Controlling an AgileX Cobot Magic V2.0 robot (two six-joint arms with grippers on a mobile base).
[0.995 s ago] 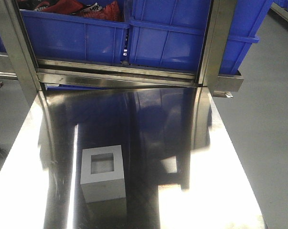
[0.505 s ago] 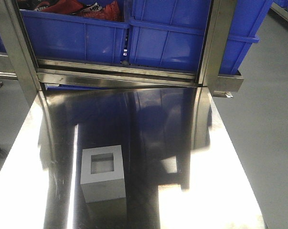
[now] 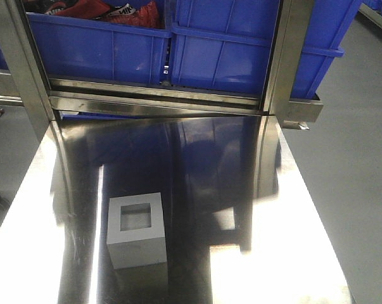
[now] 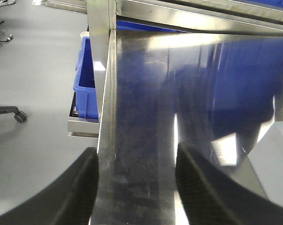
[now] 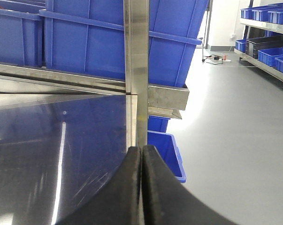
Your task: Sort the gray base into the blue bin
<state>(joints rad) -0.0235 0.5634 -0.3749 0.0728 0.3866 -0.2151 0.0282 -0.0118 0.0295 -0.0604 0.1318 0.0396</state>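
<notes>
Left end effector (image 4: 136,157) is spread wide, empty, low at the tabletop (image 3: 286,253) edge. Probably pre-opened for the pick. Right end effector (image 5: 141,157) is pressed together, holding nothing, parked in line with the steel post (image 5: 136,70), out of the way. Gray base (image 3: 137,229) is lower left of the front view, recess up, untouched. Blue bin (image 3: 232,60) is on the rack, upper frame, well apart.

Front overhead; wrists low along table (image 3: 292,253)
</notes>
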